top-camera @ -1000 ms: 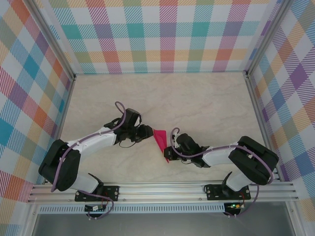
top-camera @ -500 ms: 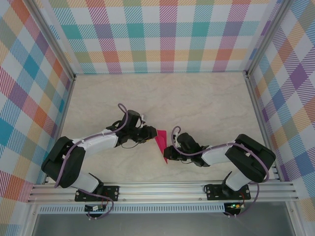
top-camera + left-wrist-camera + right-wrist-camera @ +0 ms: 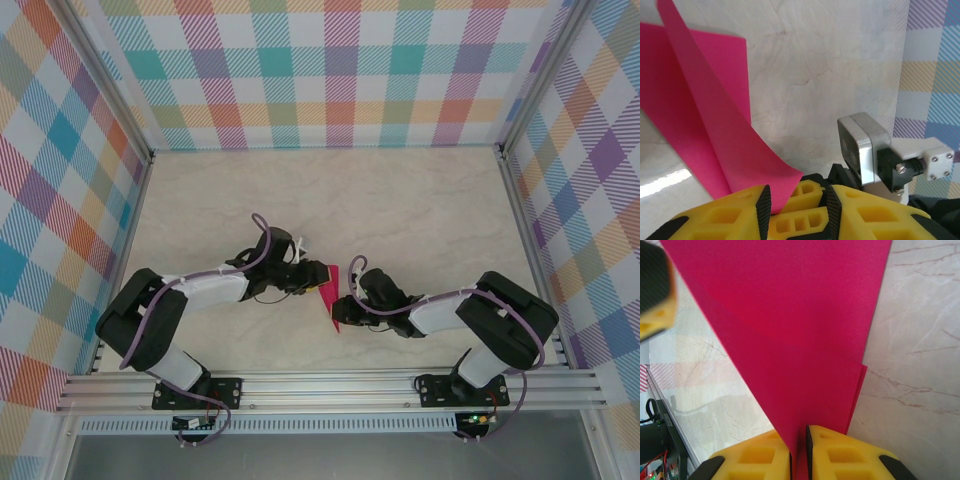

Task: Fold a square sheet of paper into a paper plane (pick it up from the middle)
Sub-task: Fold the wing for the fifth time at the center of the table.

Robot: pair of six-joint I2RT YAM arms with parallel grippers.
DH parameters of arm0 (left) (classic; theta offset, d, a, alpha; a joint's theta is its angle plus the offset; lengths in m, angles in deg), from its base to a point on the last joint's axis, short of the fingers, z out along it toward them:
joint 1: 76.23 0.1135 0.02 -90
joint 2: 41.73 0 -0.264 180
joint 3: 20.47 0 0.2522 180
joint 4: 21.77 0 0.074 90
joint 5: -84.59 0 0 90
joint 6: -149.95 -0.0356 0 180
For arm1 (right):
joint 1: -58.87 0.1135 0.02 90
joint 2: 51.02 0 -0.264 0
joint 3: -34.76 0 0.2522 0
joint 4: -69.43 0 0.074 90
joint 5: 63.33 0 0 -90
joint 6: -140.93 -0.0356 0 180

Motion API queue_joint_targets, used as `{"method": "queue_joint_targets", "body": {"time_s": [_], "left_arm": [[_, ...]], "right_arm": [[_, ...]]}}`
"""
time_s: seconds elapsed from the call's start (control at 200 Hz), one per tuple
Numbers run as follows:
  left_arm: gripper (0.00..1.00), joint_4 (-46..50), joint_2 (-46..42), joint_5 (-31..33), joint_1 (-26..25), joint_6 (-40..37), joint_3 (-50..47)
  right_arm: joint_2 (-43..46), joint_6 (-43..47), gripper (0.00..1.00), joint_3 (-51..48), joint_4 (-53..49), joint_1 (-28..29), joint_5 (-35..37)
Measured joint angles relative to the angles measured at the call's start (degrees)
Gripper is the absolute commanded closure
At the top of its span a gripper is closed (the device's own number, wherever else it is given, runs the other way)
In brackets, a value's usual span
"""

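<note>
The magenta-pink sheet of paper (image 3: pixel 326 288) is folded into a narrow tapering shape and stands on edge between the two grippers. My right gripper (image 3: pixel 345 303) holds its near end. In the right wrist view the jaws (image 3: pixel 799 437) are shut on the paper (image 3: pixel 790 315), whose layers fan away from them. My left gripper (image 3: pixel 312 275) is at the paper's far left side. In the left wrist view it (image 3: pixel 798 192) is open, and a loose corner of a raised flap (image 3: pixel 705 100) lies against its left pad (image 3: pixel 764 202) without being pinched.
The marbled table (image 3: pixel 400 200) is walled by plaid panels (image 3: pixel 340 70) on three sides, with a metal rail (image 3: pixel 330 385) along the near edge. The right arm's wrist camera (image 3: pixel 865 150) sits close in front of the left jaws. A left fingertip (image 3: pixel 652 290) shows beside the paper.
The left arm has swung right and its gripper has closed in on the paper's left side. The right gripper has kept its hold and barely moved.
</note>
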Motion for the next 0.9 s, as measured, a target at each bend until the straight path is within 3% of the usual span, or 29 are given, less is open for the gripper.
{"method": "queue_joint_targets", "body": {"time_s": [0.25,0.465,0.655,0.9], "left_arm": [[0.62,-2.08,4.55,-1.46,-1.18,-0.26,0.96],[0.63,-3.17,7.04,-0.76,-1.18,-0.68,1.14],[0.63,-3.06,7.1,0.28,-1.18,-0.7,1.14],[0.62,-2.8,7.1,1.38,-1.18,-0.87,1.14]], "right_arm": [[0.0,0.0,0.83,0.26,-0.5,0.0,-0.04],[0.31,0.02,0.74,0.85,-1.31,0.0,-0.66],[0.42,0.0,0.73,1.73,-2.97,0.02,-0.81],[0.55,-0.52,0.86,1.7,-3.5,-0.42,0.15]]}}
